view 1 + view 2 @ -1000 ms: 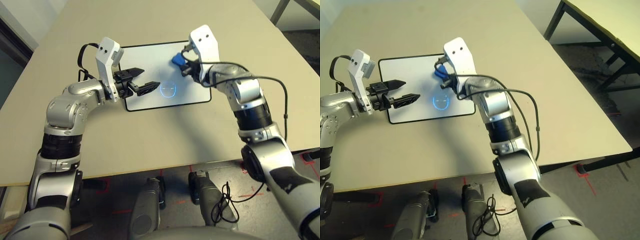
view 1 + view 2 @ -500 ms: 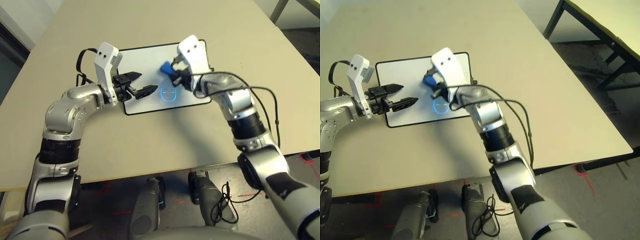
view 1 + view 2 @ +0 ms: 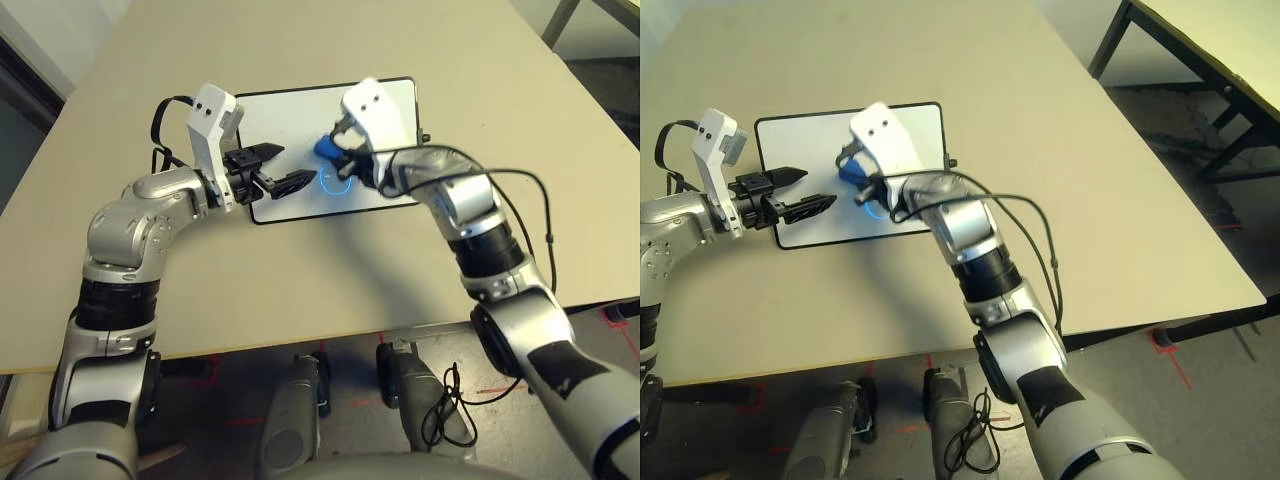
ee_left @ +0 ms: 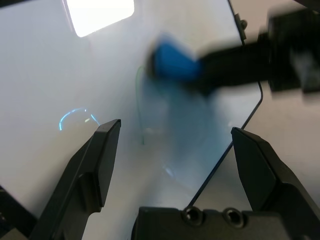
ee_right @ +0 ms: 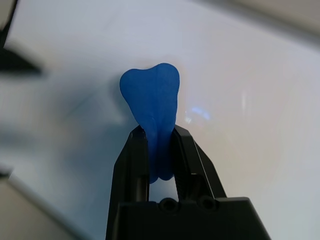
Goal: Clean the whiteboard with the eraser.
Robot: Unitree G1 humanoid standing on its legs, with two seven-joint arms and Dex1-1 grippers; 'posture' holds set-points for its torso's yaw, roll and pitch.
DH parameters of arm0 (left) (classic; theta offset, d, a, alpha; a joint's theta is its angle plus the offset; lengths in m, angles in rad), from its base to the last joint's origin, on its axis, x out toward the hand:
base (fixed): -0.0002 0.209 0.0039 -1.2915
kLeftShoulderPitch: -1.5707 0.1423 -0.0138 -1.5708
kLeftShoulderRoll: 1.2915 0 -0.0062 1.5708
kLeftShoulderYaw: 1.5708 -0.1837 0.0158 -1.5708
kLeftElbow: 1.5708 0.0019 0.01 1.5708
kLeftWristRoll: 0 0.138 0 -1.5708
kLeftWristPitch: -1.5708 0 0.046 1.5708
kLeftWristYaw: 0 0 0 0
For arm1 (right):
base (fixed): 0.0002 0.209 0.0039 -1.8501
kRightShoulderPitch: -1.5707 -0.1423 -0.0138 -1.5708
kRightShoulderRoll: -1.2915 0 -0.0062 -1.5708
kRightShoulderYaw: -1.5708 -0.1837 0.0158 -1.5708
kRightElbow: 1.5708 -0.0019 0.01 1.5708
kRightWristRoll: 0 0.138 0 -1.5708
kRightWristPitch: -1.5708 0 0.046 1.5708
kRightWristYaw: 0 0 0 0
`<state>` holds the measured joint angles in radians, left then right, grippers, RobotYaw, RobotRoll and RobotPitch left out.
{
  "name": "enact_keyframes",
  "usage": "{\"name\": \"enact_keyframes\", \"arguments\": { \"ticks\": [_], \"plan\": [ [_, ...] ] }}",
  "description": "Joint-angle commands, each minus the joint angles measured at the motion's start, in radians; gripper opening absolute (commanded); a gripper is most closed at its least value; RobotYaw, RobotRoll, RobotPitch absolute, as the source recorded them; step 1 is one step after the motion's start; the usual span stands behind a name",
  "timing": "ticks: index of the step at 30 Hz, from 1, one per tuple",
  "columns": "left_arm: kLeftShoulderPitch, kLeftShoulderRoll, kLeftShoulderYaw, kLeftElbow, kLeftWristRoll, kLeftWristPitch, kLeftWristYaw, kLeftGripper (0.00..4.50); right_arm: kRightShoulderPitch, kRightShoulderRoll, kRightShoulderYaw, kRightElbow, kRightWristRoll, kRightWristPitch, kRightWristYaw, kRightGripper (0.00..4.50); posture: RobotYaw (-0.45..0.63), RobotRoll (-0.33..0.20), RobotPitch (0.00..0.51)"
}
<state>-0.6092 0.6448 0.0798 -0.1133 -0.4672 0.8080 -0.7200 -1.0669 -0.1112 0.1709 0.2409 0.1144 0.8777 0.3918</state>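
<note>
Whiteboard (image 3: 290, 115) is lying flat on the beige table (image 3: 400, 40), upper centre of the frame in the head views, black frame all round, small knob showing on its right edge. Left gripper (image 3: 283, 167) is hovering over the board's lower left part, at centre left of the frame, fingers spread apart and gripping nothing; the left wrist view is showing both black fingers (image 4: 95, 165) standing wide with bare board between them. A faint blue light reflection (image 3: 335, 183) is sitting on the board just right of that gripper's tips, near the lower edge. Eraser (image 3: 326, 148), bright blue, is sitting directly above the reflection, near the middle of the board. Right gripper (image 5: 160, 142) is clamping the eraser at its narrow waist, fingers closed tight on it, the rounded end sticking out past the fingertips toward the board surface. Cannot tell whether the eraser is touching the board. Right arm is reaching in from the lower right of the frame.
</note>
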Motion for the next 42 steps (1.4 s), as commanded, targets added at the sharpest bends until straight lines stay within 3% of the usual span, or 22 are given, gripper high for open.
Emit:
{"name": "enact_keyframes", "arguments": {
  "ticks": [1, 6, 18, 33, 42],
  "plan": [
    [0.011, 0.006, 0.006, -0.011, -0.005, 0.009, 0.002, 4.50, -0.032, 0.015, -0.028, 0.054, -0.002, -0.042, -0.020, 0.60, 0.04, 0.000, 0.246],
    [0.012, 0.006, 0.004, -0.015, -0.009, 0.013, 0.003, 4.50, -0.013, 0.022, -0.024, 0.071, -0.008, -0.055, -0.021, 0.60, 0.04, 0.000, 0.249],
    [0.007, 0.006, -0.001, -0.016, -0.011, 0.017, 0.002, 4.50, 0.151, 0.041, 0.117, -0.154, 0.006, 0.123, 0.036, 0.60, 0.04, 0.000, 0.251],
    [0.005, 0.004, -0.004, -0.016, -0.012, 0.018, 0.001, 4.50, -0.028, 0.063, -0.082, 0.056, -0.004, -0.110, -0.097, 0.60, 0.03, 0.000, 0.250],
    [0.006, 0.003, -0.006, -0.016, -0.013, 0.017, -0.001, 4.50, 0.119, 0.057, 0.071, -0.082, 0.011, 0.059, 0.001, 0.60, 0.03, 0.000, 0.249]
  ]
}}
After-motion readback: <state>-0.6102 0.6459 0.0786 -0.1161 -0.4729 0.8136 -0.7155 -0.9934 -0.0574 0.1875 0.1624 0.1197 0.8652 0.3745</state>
